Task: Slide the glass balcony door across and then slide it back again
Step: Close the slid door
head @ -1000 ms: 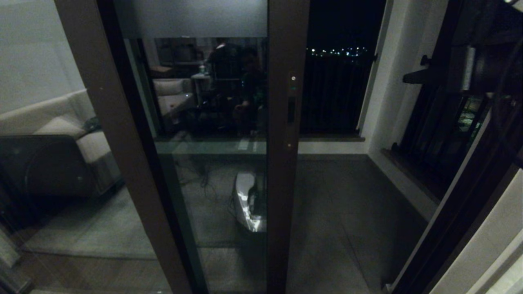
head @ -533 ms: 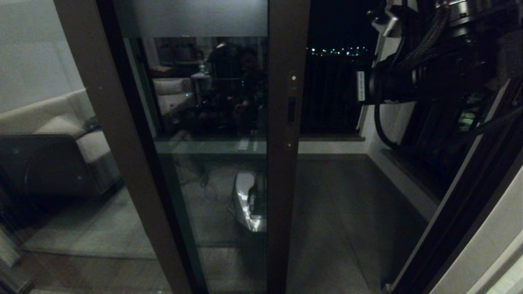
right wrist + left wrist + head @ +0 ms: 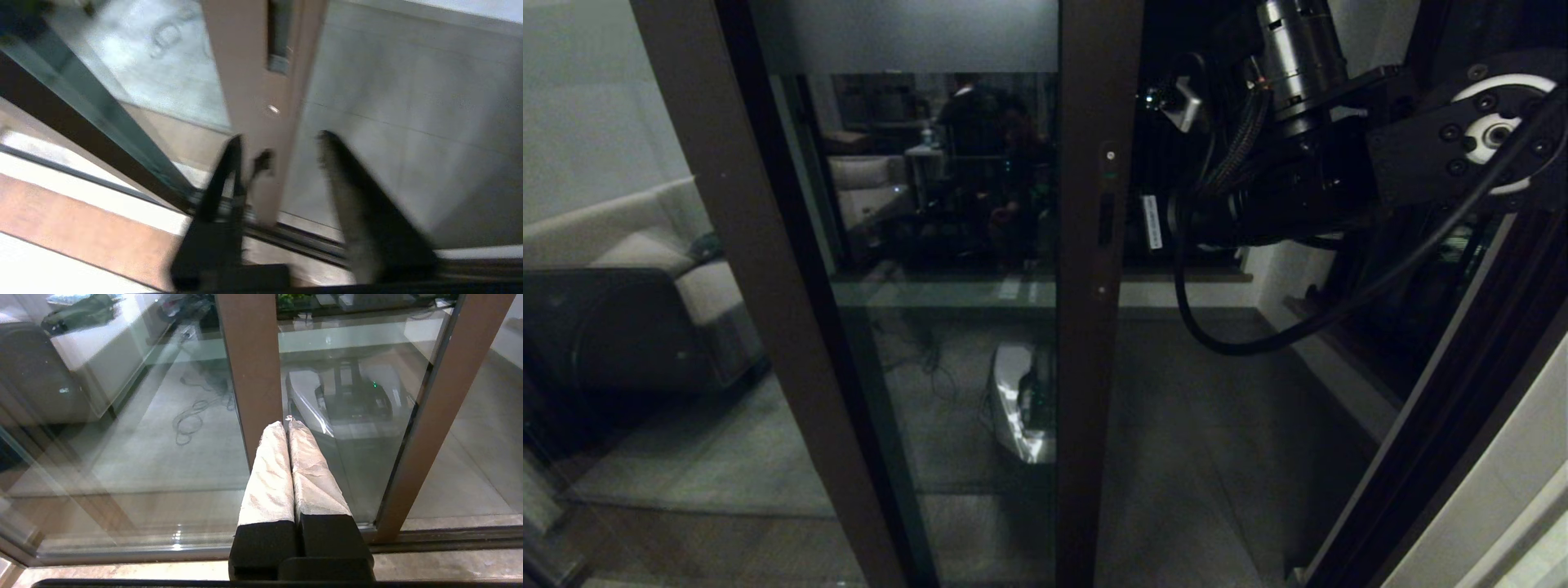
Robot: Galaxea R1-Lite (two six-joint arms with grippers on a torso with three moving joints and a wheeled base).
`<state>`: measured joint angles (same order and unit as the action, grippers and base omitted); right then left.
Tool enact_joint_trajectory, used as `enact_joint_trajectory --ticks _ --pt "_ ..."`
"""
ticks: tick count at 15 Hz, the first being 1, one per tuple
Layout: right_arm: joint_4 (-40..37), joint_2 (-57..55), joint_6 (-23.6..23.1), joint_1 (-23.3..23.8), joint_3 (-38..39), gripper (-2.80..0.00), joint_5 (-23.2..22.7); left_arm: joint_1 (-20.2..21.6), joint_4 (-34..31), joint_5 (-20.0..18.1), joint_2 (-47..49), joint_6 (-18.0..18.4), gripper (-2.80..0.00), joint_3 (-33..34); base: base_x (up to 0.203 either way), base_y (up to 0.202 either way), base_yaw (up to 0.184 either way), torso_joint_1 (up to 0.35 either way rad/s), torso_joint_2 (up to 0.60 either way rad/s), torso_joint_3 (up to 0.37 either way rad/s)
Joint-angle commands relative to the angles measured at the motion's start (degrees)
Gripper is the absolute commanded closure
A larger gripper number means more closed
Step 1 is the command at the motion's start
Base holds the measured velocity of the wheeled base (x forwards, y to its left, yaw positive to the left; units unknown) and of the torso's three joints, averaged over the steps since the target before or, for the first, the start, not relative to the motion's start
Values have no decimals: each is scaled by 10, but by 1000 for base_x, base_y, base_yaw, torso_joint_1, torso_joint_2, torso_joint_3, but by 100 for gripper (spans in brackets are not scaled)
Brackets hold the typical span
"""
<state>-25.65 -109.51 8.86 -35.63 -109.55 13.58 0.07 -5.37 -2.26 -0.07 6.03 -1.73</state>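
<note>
Reaching toward the glass balcony door (image 3: 947,269), the right gripper (image 3: 282,159) has its jaws spread wide and empty. In the right wrist view the door's brown stile (image 3: 261,102) runs up between and beyond the two jaws, and the slim recessed handle (image 3: 278,36) lies further ahead of the tips, apart from them. No contact with the stile shows. From the head view the right arm (image 3: 1298,188) hangs just beside the stile on the open doorway side, level with the handle (image 3: 1104,219).

The left gripper (image 3: 288,428) is parked low, jaws pressed together on nothing, pointing at the door's lower glass and frame.

As a judgement, the task stands at its approach step: the door sits partway along its track with bare balcony floor (image 3: 1217,425) showing beyond its edge, and neither slide looks begun. Engaging the handle, pushing across and returning all remain.
</note>
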Motion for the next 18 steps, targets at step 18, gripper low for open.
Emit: enact_joint_trajectory --ticks 18 --pt "97 -68 32 39 -26 -280 31 0 0 0 0 0 0 0 0 0 0 0 0 0"
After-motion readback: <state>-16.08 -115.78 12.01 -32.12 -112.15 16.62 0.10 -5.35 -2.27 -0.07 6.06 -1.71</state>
